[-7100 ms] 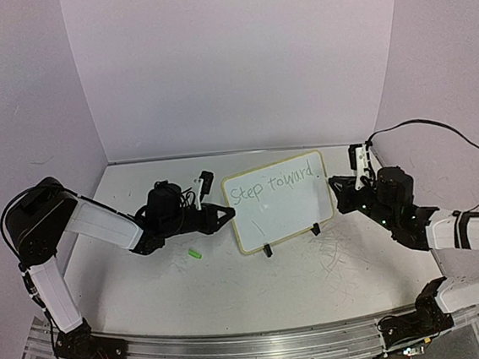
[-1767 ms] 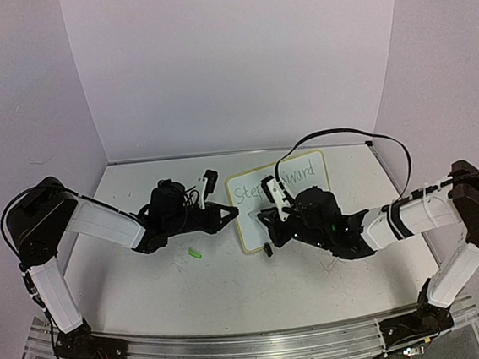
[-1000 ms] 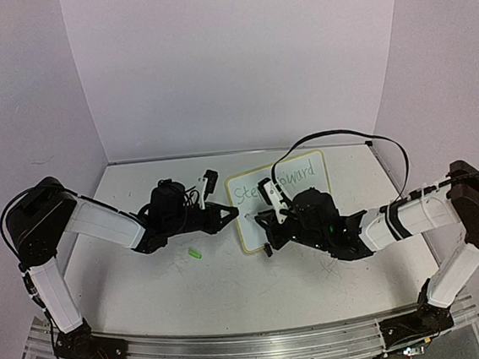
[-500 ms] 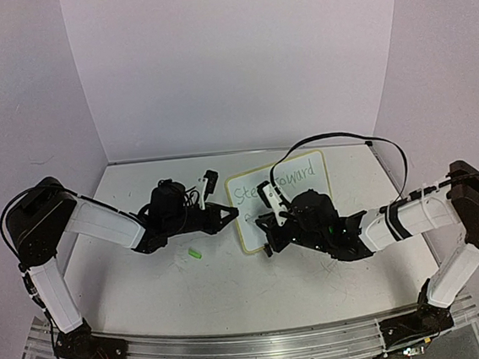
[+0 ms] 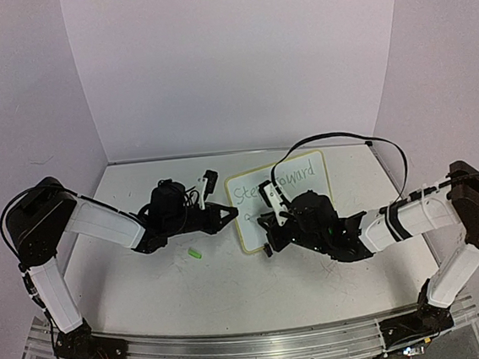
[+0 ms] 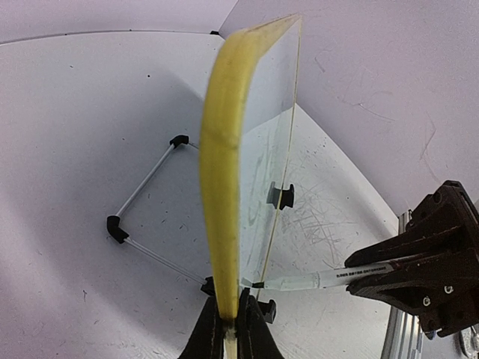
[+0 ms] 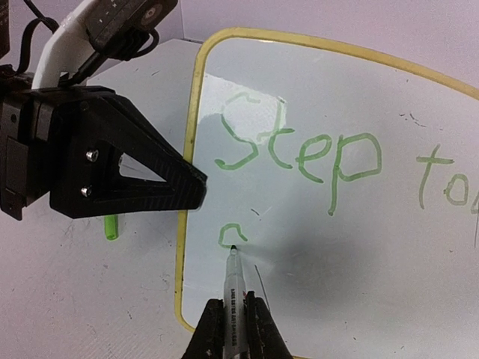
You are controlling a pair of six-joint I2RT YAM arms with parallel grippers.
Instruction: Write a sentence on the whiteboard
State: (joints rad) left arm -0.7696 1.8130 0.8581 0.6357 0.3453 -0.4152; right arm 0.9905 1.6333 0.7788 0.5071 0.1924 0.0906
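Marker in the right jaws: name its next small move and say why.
Probably curl the marker tip on round, staying on the whiteboard, to close the letter: only a small open curve sits under "Step", with the tip at its lower end.

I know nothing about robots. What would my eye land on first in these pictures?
A small whiteboard stands mid-table, its green handwritten sentence starting with "Step" along the top. The right gripper pinches a marker whose tip meets the board just under "Step", at a small fresh curl. The left gripper clamps the board's yellow left edge.
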